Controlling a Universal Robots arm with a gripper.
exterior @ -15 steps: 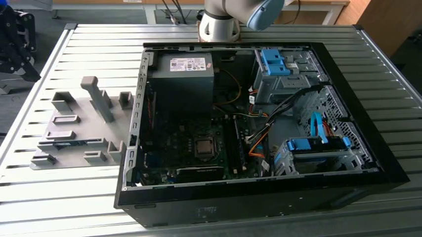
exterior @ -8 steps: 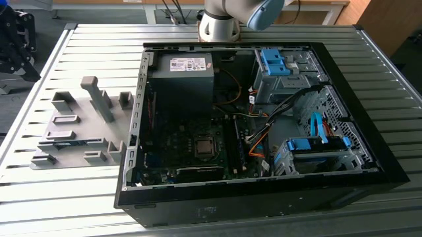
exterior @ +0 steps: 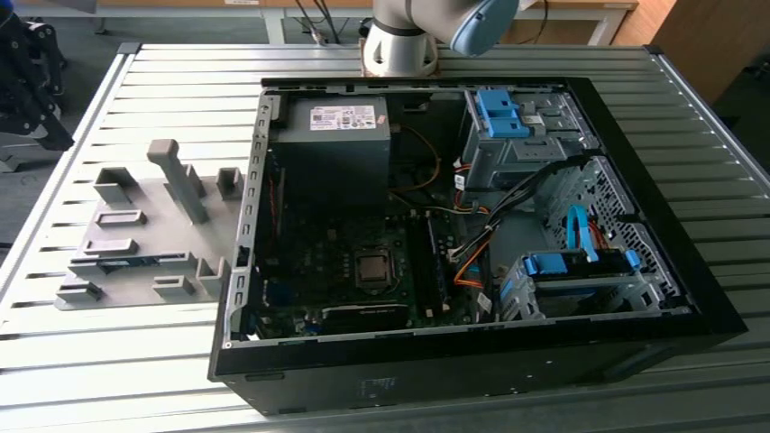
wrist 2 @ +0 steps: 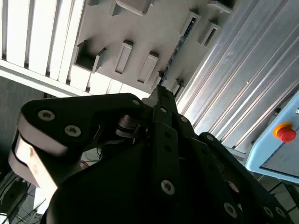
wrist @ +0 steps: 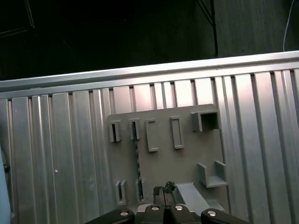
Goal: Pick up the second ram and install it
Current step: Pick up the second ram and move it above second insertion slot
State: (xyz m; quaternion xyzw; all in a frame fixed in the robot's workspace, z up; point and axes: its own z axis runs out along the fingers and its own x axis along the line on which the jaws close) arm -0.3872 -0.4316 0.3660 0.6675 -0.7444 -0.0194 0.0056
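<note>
The pincer [wrist: 163,188] hangs over the grey holder plate [wrist: 187,154], and in both wrist views its tips sit clenched together, gripping nothing. In the second wrist view the pincer [wrist 2: 161,92] points towards the plate [wrist 2: 140,28] from above.

The second ram [wrist: 137,158] rests on its edge in a narrow slot of the plate, seen in the first wrist view as a thin dark strip between small grey blocks. The pincer's tips appear just beside one end of it; I cannot tell whether they touch it. In the second wrist view the second ram [wrist 2: 180,42] runs as a thin line away from the tips.

In the exterior view the second ram [exterior: 130,262] shows as a blue strip lying in the plate [exterior: 144,203], which sits on the ribbed metal surface [exterior: 121,361] at the exterior view's left of the open computer case [exterior: 481,370]. The arm's base [exterior: 403,45] stands behind the case.
</note>
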